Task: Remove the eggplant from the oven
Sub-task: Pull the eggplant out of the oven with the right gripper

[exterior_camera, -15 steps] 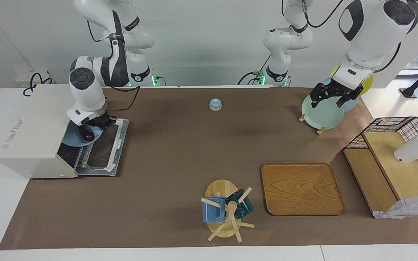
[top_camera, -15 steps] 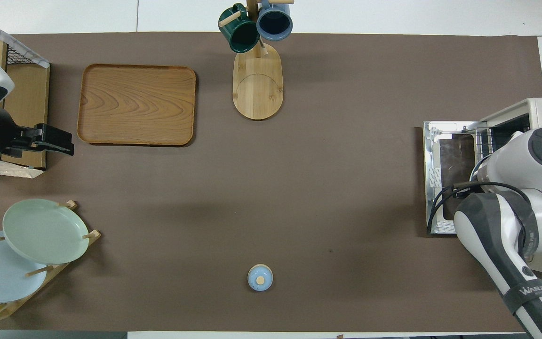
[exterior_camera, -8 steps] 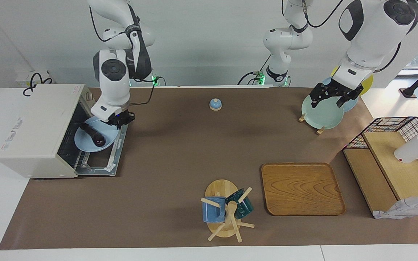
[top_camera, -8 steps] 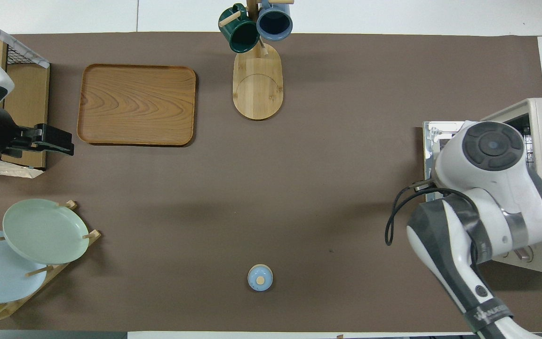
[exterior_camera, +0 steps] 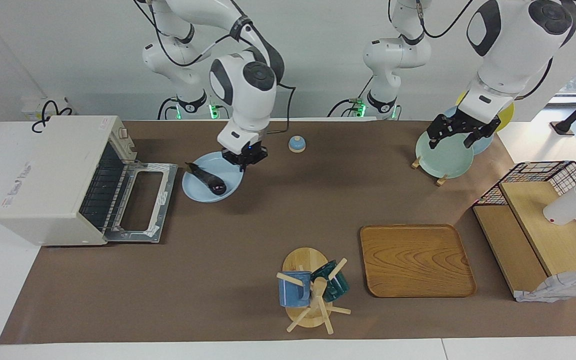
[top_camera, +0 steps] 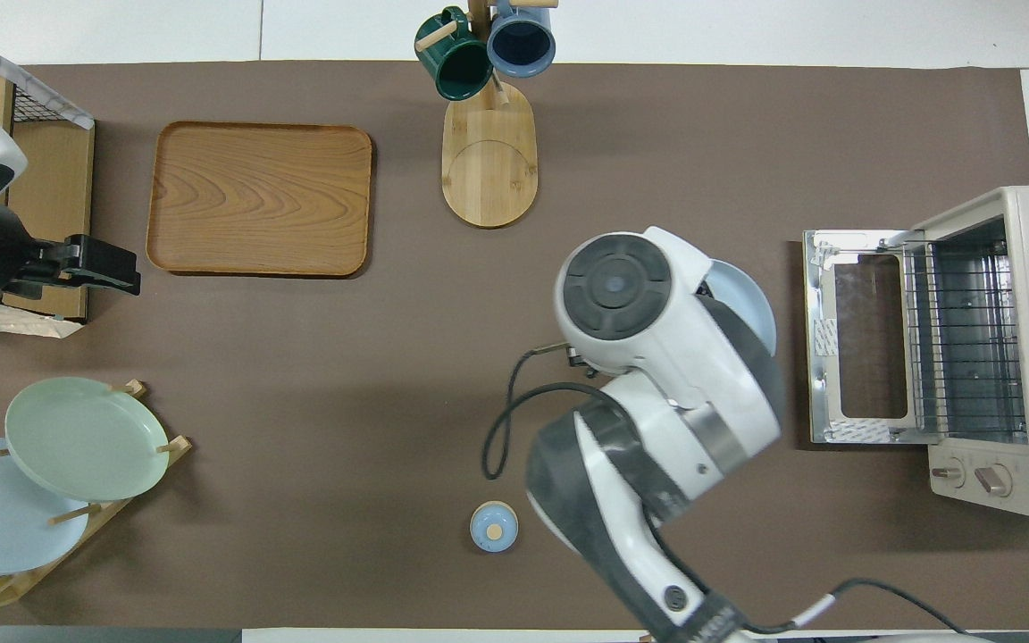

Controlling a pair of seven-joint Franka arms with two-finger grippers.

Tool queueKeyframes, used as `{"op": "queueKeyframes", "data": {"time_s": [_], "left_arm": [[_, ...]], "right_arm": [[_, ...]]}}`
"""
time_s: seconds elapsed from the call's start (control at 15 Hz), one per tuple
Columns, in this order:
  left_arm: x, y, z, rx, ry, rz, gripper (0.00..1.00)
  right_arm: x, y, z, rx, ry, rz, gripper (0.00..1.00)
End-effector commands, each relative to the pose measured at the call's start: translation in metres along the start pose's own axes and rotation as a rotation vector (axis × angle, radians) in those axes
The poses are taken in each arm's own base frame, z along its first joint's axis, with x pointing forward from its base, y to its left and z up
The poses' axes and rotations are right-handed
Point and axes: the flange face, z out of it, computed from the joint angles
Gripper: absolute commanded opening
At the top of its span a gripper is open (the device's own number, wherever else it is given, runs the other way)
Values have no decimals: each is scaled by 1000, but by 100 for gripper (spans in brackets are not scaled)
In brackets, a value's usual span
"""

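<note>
Out in front of the oven [exterior_camera: 53, 175] now, your right gripper [exterior_camera: 242, 158] is clenched on the blue plate [exterior_camera: 195, 192], eggplant [exterior_camera: 207, 180] riding along, rack emptied. Left gripper [exterior_camera: 457, 135] waits released over the table between the tray and the plate rack.

I saw the table [exterior_camera: 248, 240] with its brown mat holding the oven [exterior_camera: 53, 180], wooden tray [exterior_camera: 415, 260], mug stand [exterior_camera: 305, 295] and plate rack [exterior_camera: 440, 177].

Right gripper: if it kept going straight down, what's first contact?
Likely the brown table mat. The right gripper, shut on the rim of the light blue plate bearing the eggplant, points down; height unclear.
</note>
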Motion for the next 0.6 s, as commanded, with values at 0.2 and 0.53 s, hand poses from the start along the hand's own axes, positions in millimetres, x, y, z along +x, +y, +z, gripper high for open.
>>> {"op": "queueKeyframes", "data": {"time_s": [0.2,0.53], "left_arm": [[-2,-1,-1,1,11,-10,100],[-2,-1,-1,1,11,-10,100]], "right_arm": [[24,-149,33,35,49,3,0],[14,-182,45,143,87,37,0]]}}
